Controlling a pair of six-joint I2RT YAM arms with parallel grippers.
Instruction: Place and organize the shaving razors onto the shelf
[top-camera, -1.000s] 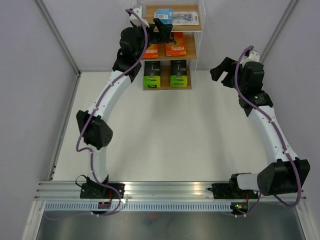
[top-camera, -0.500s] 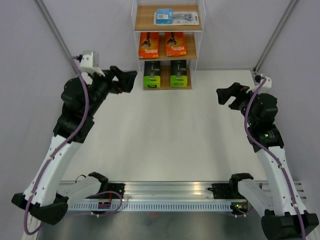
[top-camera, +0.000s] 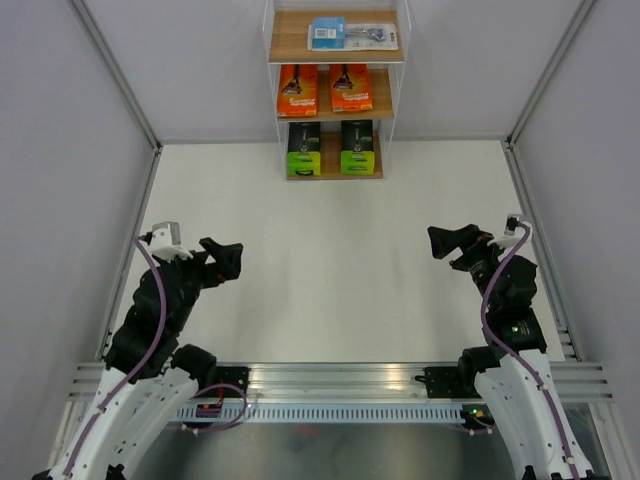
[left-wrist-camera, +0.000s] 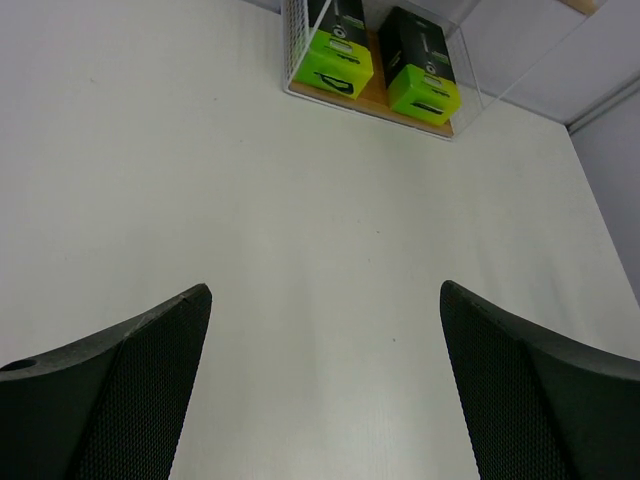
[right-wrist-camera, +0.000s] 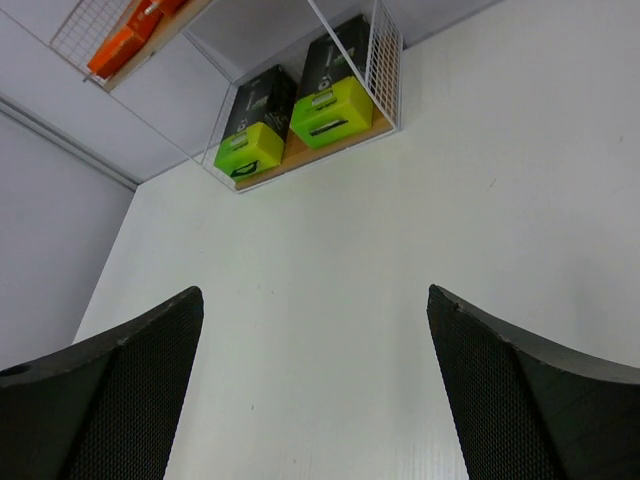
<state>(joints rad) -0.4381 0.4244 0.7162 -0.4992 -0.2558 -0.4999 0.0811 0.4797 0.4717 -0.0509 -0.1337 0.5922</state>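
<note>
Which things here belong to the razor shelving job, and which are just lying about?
Job: tall three-tier wooden shelf in a white frame; light blue razor pack on its top board; two orange packs on the middle board; two green-and-black packs on the bottom board.
Just there: white table top; silver rail at the arm bases.

The top external view looks steeply down from above and behind the arm bases. It is far enough back to take in the whole flat white bench (top-camera: 330, 260) and, at its far edge, the tall three-tier shelf of light brown boards in a thin white frame (top-camera: 288, 35). Both wrist views sit low, near the bench, facing far, with black jaws at their lower corners. All three views share the shelf's bottom tier and its two bright green-and-black packs (left-wrist-camera: 338, 62).
</note>
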